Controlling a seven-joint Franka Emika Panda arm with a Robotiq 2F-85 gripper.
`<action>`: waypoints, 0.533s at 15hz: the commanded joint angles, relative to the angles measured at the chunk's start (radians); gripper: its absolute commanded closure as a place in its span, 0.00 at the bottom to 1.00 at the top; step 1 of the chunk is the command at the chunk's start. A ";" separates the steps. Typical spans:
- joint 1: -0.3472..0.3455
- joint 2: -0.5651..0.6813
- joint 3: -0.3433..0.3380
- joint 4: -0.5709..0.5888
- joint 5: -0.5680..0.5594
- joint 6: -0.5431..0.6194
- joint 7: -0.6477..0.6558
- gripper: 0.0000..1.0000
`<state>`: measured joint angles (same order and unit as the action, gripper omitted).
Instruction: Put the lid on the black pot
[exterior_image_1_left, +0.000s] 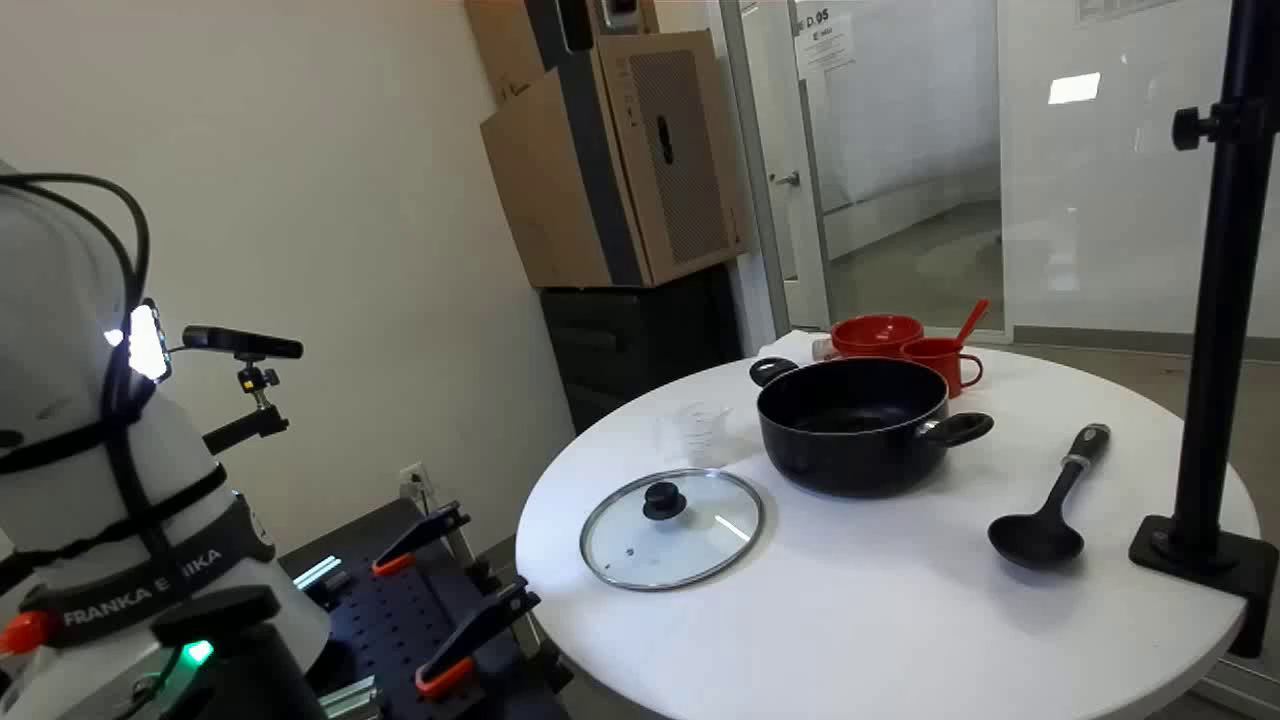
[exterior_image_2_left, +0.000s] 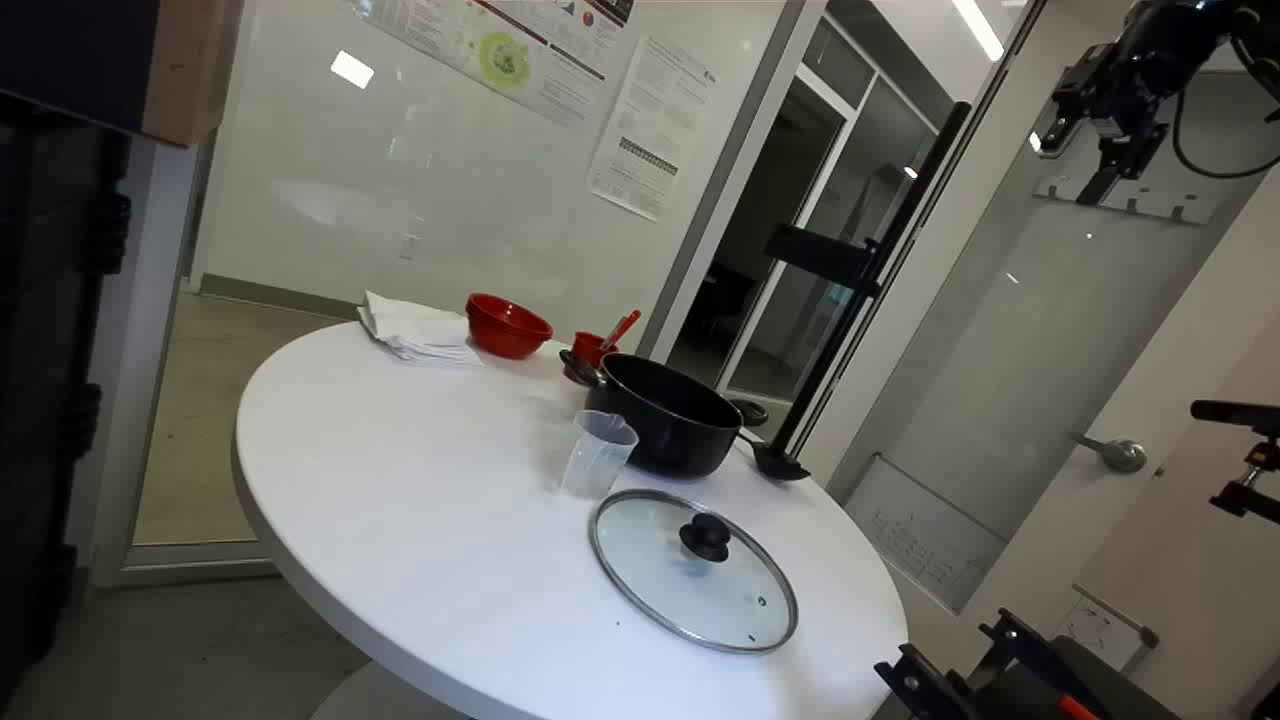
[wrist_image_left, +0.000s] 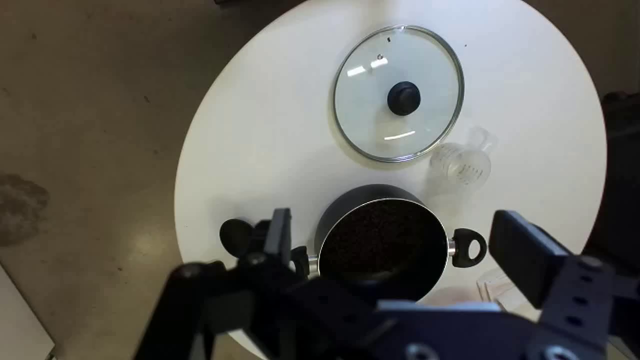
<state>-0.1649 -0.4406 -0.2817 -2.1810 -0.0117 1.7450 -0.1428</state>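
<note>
The round clear glass lid lies flat on the white table, its dark knob facing up; it shows in both exterior views (exterior_image_1_left: 690, 545) (exterior_image_2_left: 680, 590) and in the wrist view (wrist_image_left: 370, 100). The black pot stands upright beside it, its top uncovered, in both exterior views (exterior_image_1_left: 850, 455) (exterior_image_2_left: 660, 430) and in the wrist view (wrist_image_left: 382, 235). My gripper (exterior_image_2_left: 1075, 168) is open and empty, high above the table. In the wrist view the gripper (wrist_image_left: 397, 245) has its fingers wide apart, with the pot below between them; the gripper body hides the pot's near edge.
A clear measuring cup (exterior_image_1_left: 702, 432) (exterior_image_2_left: 597, 458) stands close to both lid and pot. A black ladle (exterior_image_1_left: 1038, 535) lies beyond the pot. A red mug (exterior_image_1_left: 938, 360), red bowls (exterior_image_1_left: 877, 337) and napkins (exterior_image_2_left: 425, 335) are behind it. A black post (exterior_image_1_left: 1210, 330) stands at the table edge.
</note>
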 joint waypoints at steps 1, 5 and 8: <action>-0.014 0.003 0.011 0.002 0.005 -0.001 -0.005 0.00; -0.020 -0.028 0.045 -0.069 -0.043 0.042 0.023 0.00; -0.010 -0.057 0.101 -0.194 -0.107 0.127 0.037 0.00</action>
<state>-0.1725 -0.4477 -0.2416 -2.2479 -0.0469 1.7866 -0.1380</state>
